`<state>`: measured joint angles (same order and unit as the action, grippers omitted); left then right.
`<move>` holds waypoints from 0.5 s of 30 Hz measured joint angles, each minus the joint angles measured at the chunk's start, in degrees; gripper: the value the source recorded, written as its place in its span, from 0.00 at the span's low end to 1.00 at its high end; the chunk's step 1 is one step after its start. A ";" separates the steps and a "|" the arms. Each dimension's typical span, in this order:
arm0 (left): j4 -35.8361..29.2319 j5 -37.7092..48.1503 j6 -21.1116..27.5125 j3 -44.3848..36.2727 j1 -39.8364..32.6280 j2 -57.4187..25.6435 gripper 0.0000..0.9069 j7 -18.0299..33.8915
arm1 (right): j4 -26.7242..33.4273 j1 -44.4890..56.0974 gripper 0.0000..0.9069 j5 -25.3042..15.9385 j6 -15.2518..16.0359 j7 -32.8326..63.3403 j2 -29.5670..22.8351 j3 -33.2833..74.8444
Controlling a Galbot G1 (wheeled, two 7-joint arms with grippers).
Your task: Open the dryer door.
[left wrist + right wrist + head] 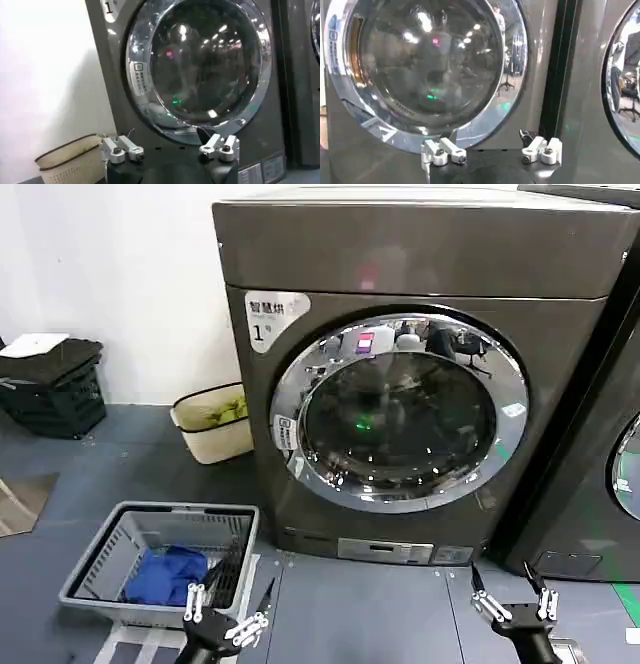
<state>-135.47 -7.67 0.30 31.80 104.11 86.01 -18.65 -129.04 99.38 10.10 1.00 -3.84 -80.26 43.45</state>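
**Door closed, both grippers low and spread**

One dryer (pixel 420 384) stands ahead of both grippers, a dark grey-brown box with a white "1" sticker (pixel 272 317) at its upper corner. Its single dryer door (pixel 400 409), chrome-rimmed with dark glass, sits flush against the front, above and beyond the fingers of both arms.

Two grippers wait near the floor (pixel 360 614). The left gripper (pixel 228 608) has its fingers released and spread, touching nothing; the door rises beyond them, toward the right gripper's side. The right gripper (pixel 514 594) is likewise released, fingers apart and empty, with the door's lower rim up ahead of them and the small silver bottom panel (pixel 385 550) of the dryer between the two grippers and farther forward.

A second, darker machine (pixel 600 434) stands just outside the right fingers, one chrome-rimmed door partly seen on it.

One grey basket (pixel 160 559) lies on the floor just outside the left fingers, with one blue cloth (pixel 165 574) inside. Beyond it, one cream bin (pixel 213 422) stands by the wall, and one black crate (pixel 52 384) farther out
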 joint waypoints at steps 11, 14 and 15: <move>-0.89 -0.11 -0.04 0.01 0.69 0.06 1.00 0.02 | 1.59 -6.19 1.00 2.79 1.33 -1.05 6.59 -2.77; -1.11 -0.15 -0.07 0.06 0.67 0.07 1.00 0.02 | 2.35 -8.29 1.00 3.54 1.49 -1.00 8.79 -3.64; -1.18 -0.17 -0.08 0.09 0.62 0.05 1.00 0.02 | 2.74 -9.21 1.00 4.06 1.49 -0.99 9.65 -4.01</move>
<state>-136.64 -7.84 0.23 31.89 104.74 86.07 -18.63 -126.31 90.17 14.17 2.49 -4.83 -70.61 39.44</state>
